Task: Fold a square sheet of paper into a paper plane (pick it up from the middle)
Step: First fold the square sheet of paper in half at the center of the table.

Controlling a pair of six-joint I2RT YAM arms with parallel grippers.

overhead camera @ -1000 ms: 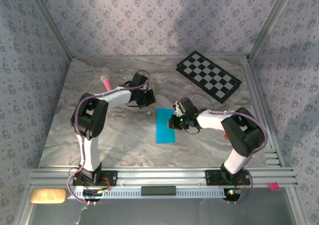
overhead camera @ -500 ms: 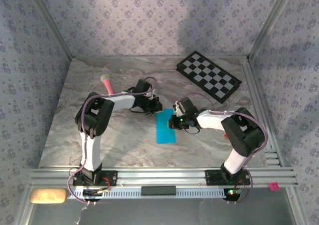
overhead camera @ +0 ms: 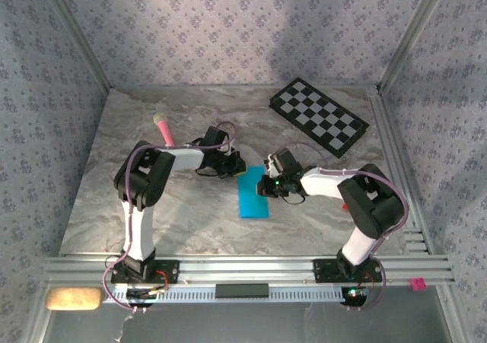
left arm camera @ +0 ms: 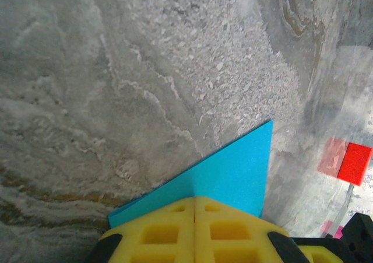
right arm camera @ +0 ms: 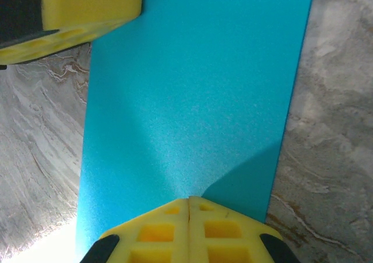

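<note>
The square sheet of paper (overhead camera: 253, 195) lies flat on the marble table as a narrow bright cyan rectangle, looking folded in half. My left gripper (overhead camera: 237, 164) is shut, its yellow tips (left arm camera: 194, 197) resting on the paper (left arm camera: 233, 175) at its far corner. My right gripper (overhead camera: 265, 185) is shut too, tips (right arm camera: 189, 199) pressed down on the paper (right arm camera: 192, 88) near its right long edge. In the right wrist view the left gripper's yellow fingers (right arm camera: 87, 6) sit at the sheet's far corner. No dart shape shows.
A black-and-white checkered board (overhead camera: 319, 116) lies at the back right. A pink stick (overhead camera: 163, 127) lies at the back left, beside the left arm. A small red tag (left arm camera: 354, 162) sits on the table near the right arm. Metal rails border the table.
The left gripper has swung right and down from just off the paper onto its far corner. The right gripper and the paper have stayed put.
</note>
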